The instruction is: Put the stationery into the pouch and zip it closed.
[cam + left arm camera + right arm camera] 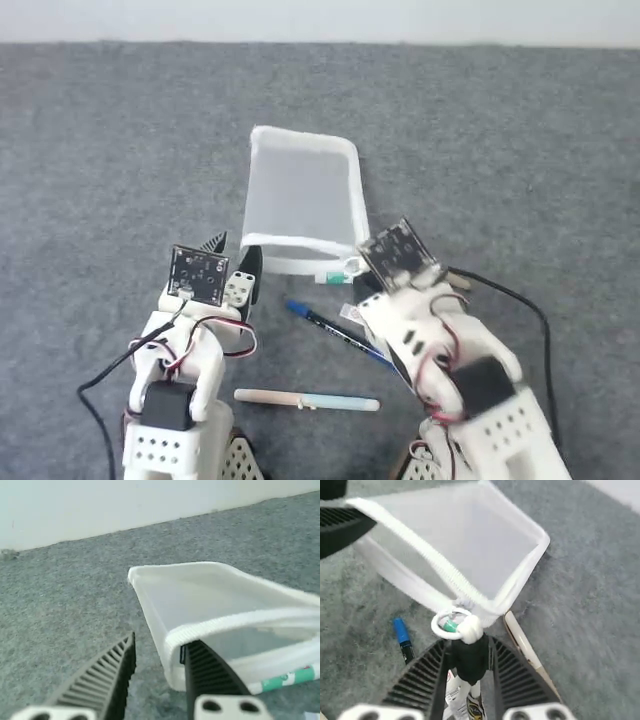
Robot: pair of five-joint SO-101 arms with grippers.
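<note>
I can't read any text, number or sign on my feeds. The stationery item (470,662) gripped in the right hand (467,643) carries a green-and-white label (282,681) at its front and a white printed label (454,692) at its back, both too small to make out. The pale marks along the blue-capped pen (335,327) don't resolve either.
</note>
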